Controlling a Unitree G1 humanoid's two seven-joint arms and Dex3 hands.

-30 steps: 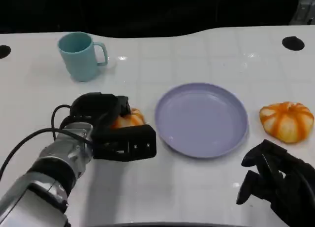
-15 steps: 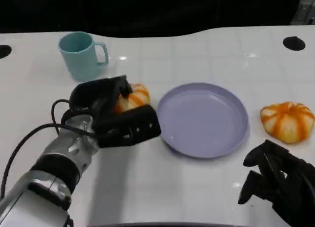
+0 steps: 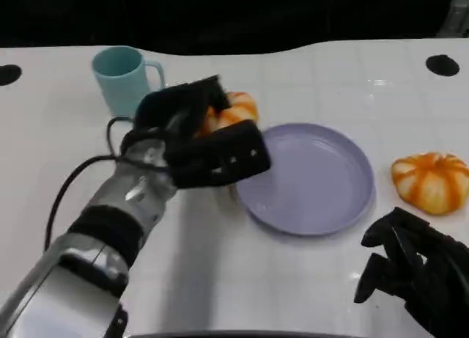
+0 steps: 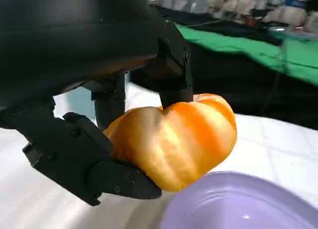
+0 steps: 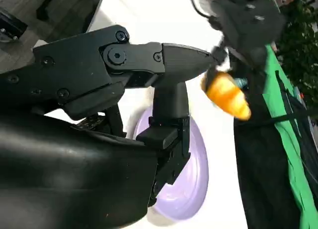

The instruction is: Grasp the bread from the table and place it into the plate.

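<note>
Head view shows the bread (image 3: 233,108) gripped in the left hand (image 3: 199,144) and lifted clear of the table (image 3: 293,279), hanging just at the far-left rim of the plate (image 3: 322,184). A second ago that bread sat low at the table surface, well to the left of the plate, with the hand wrapped over it; half a second ago it had risen a little and come nearer the rim; now it is higher and farther from the robot, level with the mug's base in the picture. The left forearm (image 3: 117,221) has swung with it, reaching farther across the table.

Left wrist view has the bread (image 4: 174,139) pinched between black fingers (image 4: 171,72) above and a thumb-side pad below, with the plate's purple edge (image 4: 238,209) beneath and beside it.

The right hand (image 3: 414,276) has stayed at the table's near right, fingers curled inward with nothing in them. From the right wrist view the bread (image 5: 226,95) hangs beyond the plate (image 5: 191,184).

Counted: two orange-striped buns, one held and a second bun (image 3: 431,180) lying on the table just right of the plate, unmoved; one purple plate; one teal mug (image 3: 124,80) at the far left, upright, handle to the right; two dark round holes (image 3: 442,64) in the tabletop.
</note>
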